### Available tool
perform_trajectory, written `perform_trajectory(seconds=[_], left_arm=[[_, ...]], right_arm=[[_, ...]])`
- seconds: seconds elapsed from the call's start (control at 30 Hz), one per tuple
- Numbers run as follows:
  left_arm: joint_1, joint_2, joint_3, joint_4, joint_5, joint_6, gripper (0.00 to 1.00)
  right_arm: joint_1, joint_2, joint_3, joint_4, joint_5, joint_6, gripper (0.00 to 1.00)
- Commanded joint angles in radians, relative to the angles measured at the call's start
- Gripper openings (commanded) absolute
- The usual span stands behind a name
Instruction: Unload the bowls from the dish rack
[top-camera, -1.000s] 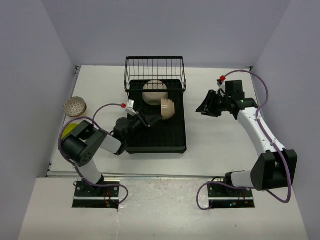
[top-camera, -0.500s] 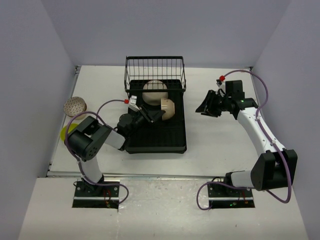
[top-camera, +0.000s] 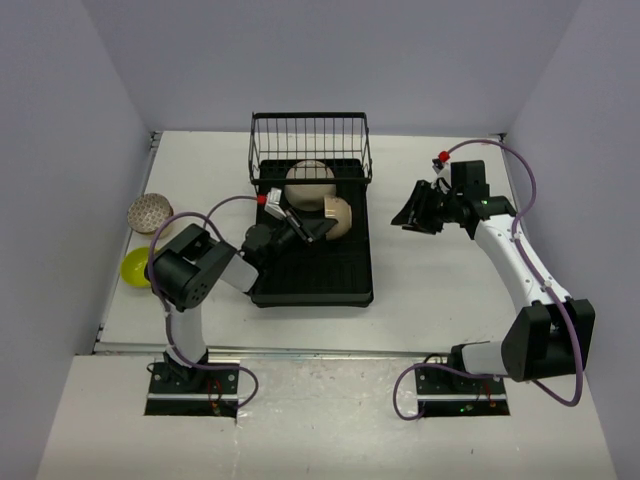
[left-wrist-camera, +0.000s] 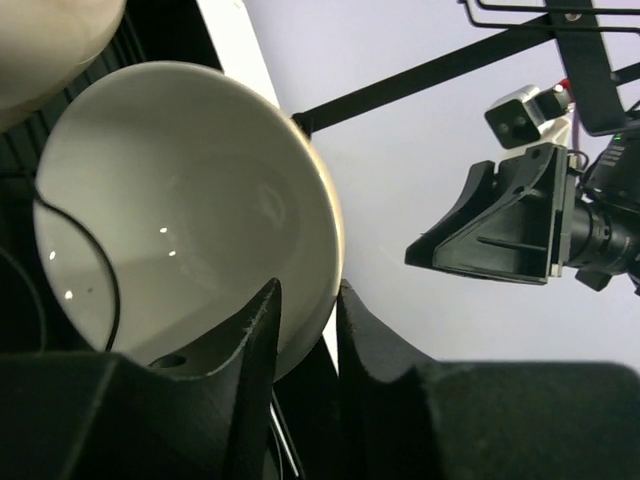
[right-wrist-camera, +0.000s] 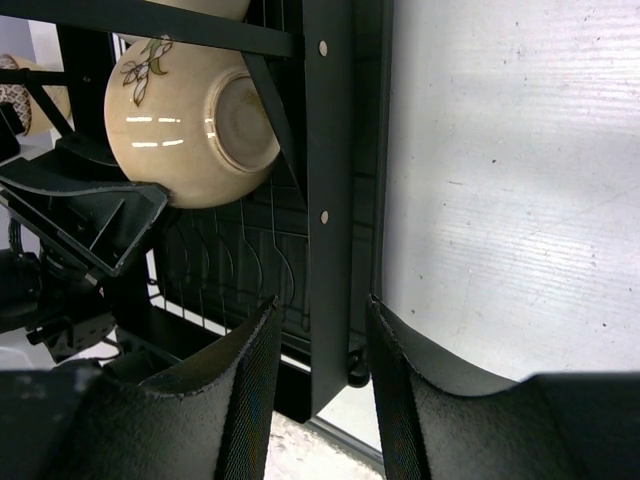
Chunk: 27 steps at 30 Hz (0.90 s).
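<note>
In the top view the black dish rack sits mid-table with a larger cream bowl near its wire basket and a smaller cream bowl on edge beside it. My left gripper reaches in from the left and is closing on that smaller bowl's rim. In the left wrist view one finger is inside the bowl and the other outside. My right gripper hovers open to the right of the rack, holding nothing. A net-patterned bowl and a lime-yellow bowl lie on the table at the left.
The wire basket rises at the rack's far end. The right wrist view looks along the rack's side frame toward the leaf-painted cream bowl, with white table beside it. Grey walls enclose the table on three sides.
My left gripper pushed further onto the smaller cream bowl and its jaws narrowed on the rim. The left elbow swung right, uncovering the lime-yellow bowl. The right arm stayed still.
</note>
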Motion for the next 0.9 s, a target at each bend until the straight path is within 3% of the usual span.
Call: perform_trajectory(seconds=[0.0, 0.4, 0.87], left_arm=[[0.003, 0.05, 0.026, 0.258, -0.033, -0.013, 0.27], [0.006, 0.113, 0.044, 0.33, -0.056, -0.065, 0.01], [0.006, 0.104, 0.063, 0.35, -0.048, -0.097, 0.0]], right_arm=[[0.003, -0.027, 0.012, 0.014, -0.011, -0.025, 0.4], [0.003, -0.03, 0.022, -0.001, -0.005, -0.034, 0.39], [0.003, -0.036, 0.03, -0.008, -0.002, -0.031, 0.38]])
